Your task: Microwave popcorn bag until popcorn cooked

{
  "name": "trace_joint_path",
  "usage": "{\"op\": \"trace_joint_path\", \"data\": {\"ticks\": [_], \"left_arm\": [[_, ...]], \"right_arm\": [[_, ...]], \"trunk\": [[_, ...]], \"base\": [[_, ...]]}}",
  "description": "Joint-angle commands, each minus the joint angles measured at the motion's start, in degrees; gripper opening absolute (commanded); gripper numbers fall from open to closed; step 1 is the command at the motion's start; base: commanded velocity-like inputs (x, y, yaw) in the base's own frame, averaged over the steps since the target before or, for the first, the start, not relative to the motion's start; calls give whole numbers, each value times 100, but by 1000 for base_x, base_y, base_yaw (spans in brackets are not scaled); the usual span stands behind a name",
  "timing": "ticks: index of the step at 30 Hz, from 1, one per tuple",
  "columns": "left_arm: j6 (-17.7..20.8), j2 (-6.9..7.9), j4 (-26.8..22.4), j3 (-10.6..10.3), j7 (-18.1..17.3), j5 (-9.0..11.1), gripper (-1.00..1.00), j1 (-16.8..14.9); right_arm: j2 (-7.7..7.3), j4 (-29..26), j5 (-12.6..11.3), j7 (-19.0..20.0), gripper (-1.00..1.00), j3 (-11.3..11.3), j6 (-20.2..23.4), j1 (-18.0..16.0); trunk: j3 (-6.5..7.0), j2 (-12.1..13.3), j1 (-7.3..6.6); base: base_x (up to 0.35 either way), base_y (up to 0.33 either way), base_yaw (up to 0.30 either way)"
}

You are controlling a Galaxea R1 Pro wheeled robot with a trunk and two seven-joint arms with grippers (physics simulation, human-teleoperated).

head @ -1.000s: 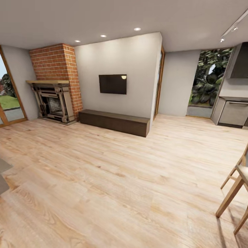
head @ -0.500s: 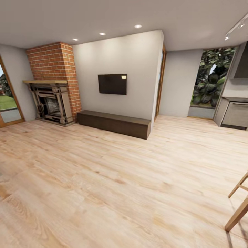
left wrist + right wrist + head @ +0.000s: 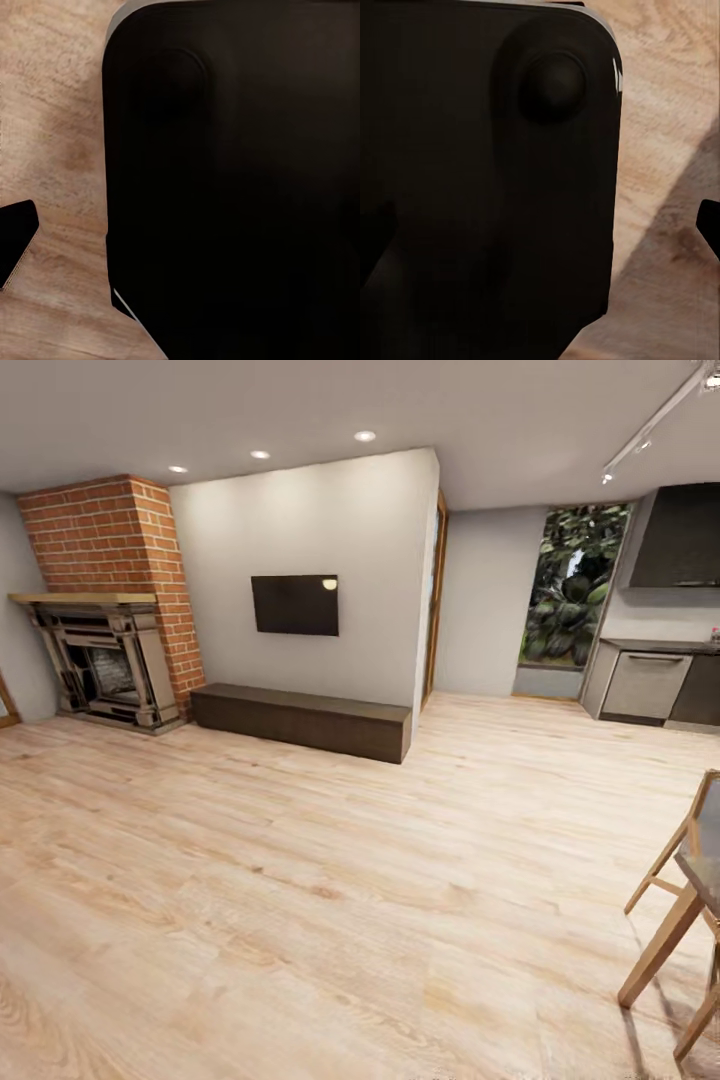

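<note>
The popcorn bag and the microwave are out of view. In the head view, a thin dark countertop tops grey cabinets in the kitchen corner at the far right. In the left wrist view, the robot's black body hangs over the wood floor, and a dark tip pokes in at the frame's edge. The right wrist view has the same black body and a dark tip at the edge. Neither tip tells how the jaws stand.
A wide wooden floor lies ahead. On the far wall are a brick fireplace, a wall TV and a low dark bench. A wooden chair stands close at the right. A black upper cabinet hangs above the lower cabinets.
The camera has turned right. The fireplace, TV and bench have slid left in the picture. More of the kitchen cabinets, lower and upper, and the chair now show.
</note>
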Motion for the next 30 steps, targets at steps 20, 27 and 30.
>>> {"op": "trace_joint_path", "data": {"ticks": [20,27,30], "left_arm": [[-5,-6,-3,8,4,15,100,0],[-8,-6,-3,8,4,10,100,0],[-13,-6,-3,8,4,10,100,0]], "right_arm": [[1,1,-5,-5,100,1,-20,-1],[1,1,-9,-5,100,0,-20,-1],[1,1,-12,-5,100,1,-20,-1]], "trunk": [[-4,-2,0],[-4,-2,0],[-4,-2,0]], "base": [[0,0,-249],[0,0,-249],[0,0,-249]]}}
